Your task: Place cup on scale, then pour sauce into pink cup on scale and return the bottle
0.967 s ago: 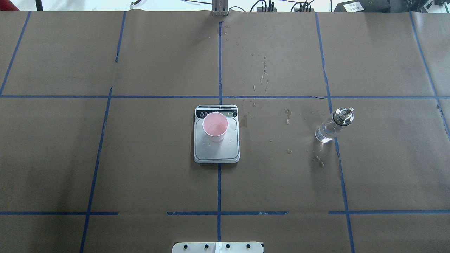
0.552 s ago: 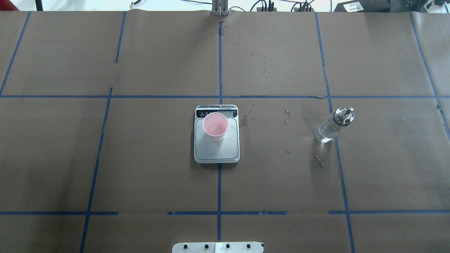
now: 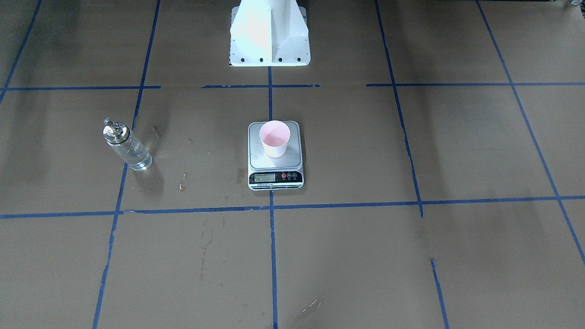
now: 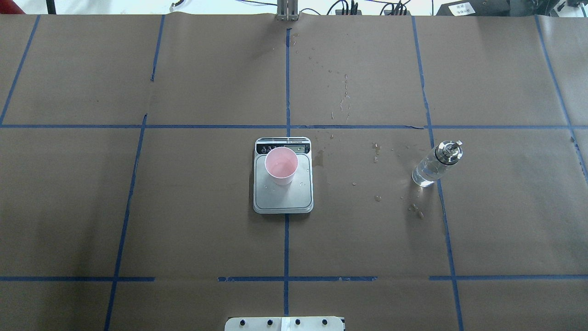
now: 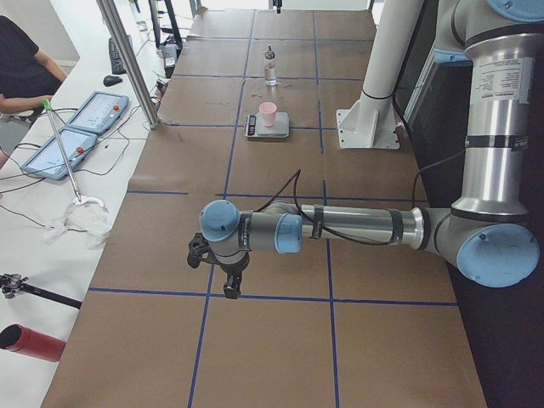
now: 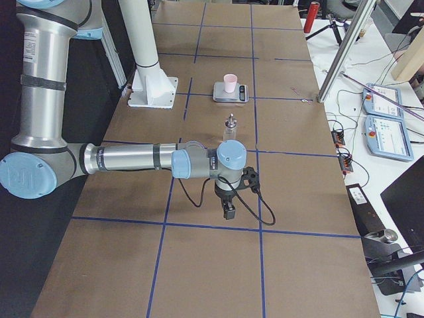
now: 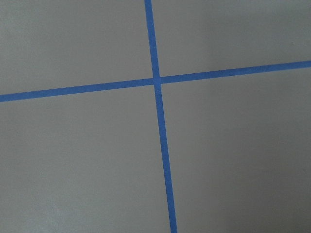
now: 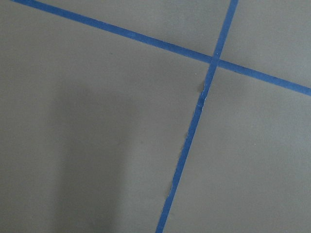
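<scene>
On the scale [image 4: 283, 200], at table centre in the overhead view, the cup [image 4: 281, 165] is sitting upright toward the platform's 12 o'clock end, just beside the black display strip. We are not making out whether any liquid is lying in it. The bottle [image 4: 432, 168] is standing upright on the brown paper at the scale's 3 o'clock, well apart from it, with clear sauce [image 4: 425, 175] showing in its lower part. Droplets [image 4: 377, 198] are dotting the paper between the two.

Neither arm is appearing overhead. In the side views the left gripper [image 5: 231, 289] and the right gripper [image 6: 227, 209] are hanging over bare paper near opposite table ends, each well apart from cup and bottle, touching nothing. We cannot tell whether their fingers are apart or together; both wrist cameras are showing only blue tape crossings.

We are judging the cup-on-scale step done. With the bottle down and wet spots around, we are reading this as the closing stage, bottle returned. If pouring is not done, the next move is calling for the right arm to reach the bottle and grip its glass body without tipping it.
</scene>
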